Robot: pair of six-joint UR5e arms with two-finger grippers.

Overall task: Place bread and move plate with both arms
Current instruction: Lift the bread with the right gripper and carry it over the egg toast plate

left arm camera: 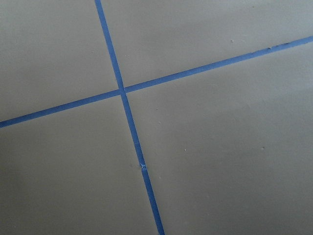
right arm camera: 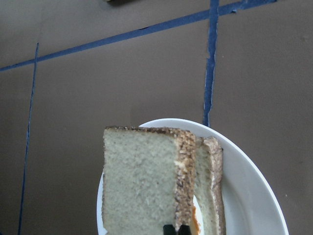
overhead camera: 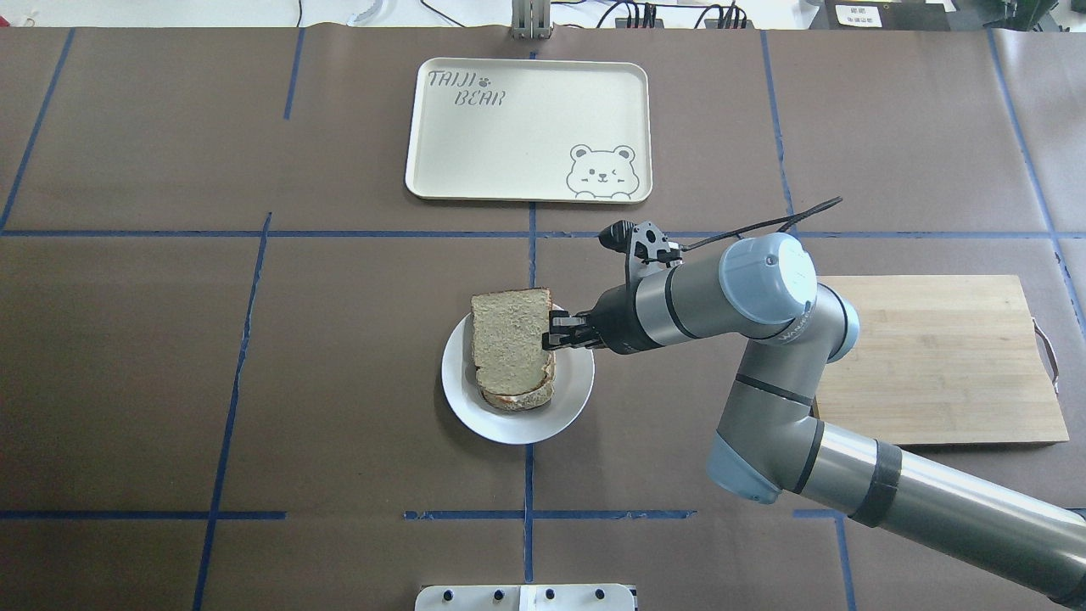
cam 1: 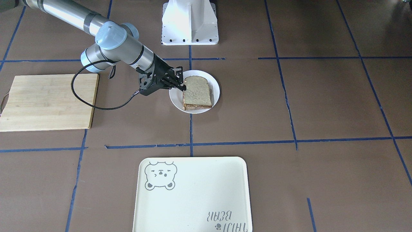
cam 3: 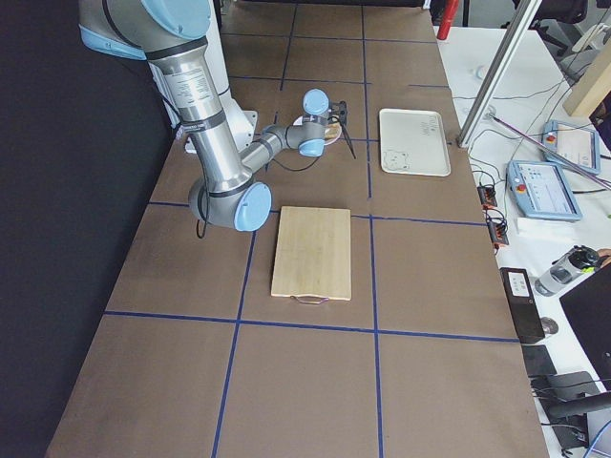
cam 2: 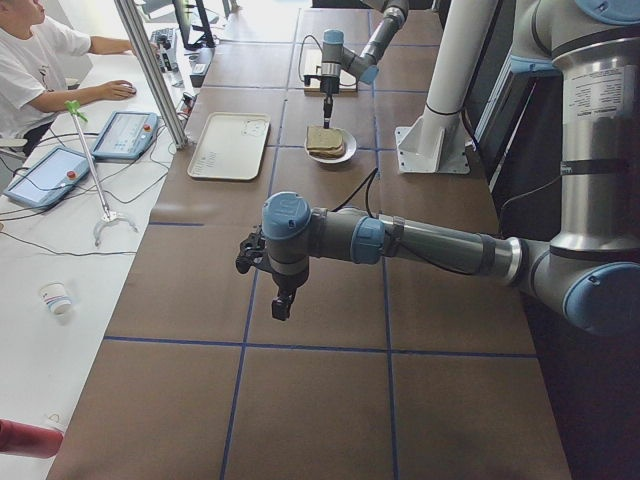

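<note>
Right hand (overhead camera: pixel 556 333) narrow, apparently pinching the right crust of bread (overhead camera: pixel 507 335). Bread lies atop another slice (overhead camera: pixel 530 397) on plate (overhead camera: pixel 509 427), mid desk (overhead camera: pixel 254 382). Left hand (cam 2: pixel 282 303) hovers; opening cannot be told.

The brown bread (overhead camera: pixel 509 335) lies on another slice on the white plate (overhead camera: pixel 512 429). The right gripper (overhead camera: pixel 551 341) pinches its crust edge.

The brown counter (overhead camera: pixel 339 382), marked into squares by blue tape lines (overhead camera: pixel 527 475), carried a small white plate (overhead camera: pixel 573 396) near its middle, a cream tray (overhead camera: pixel 526 127) on the far side, a wooden cutting board (overhead camera: pixel 933 365) to the right, and a white pedestal base (cam 1: pixel 190 32) at the robot's edge
</note>
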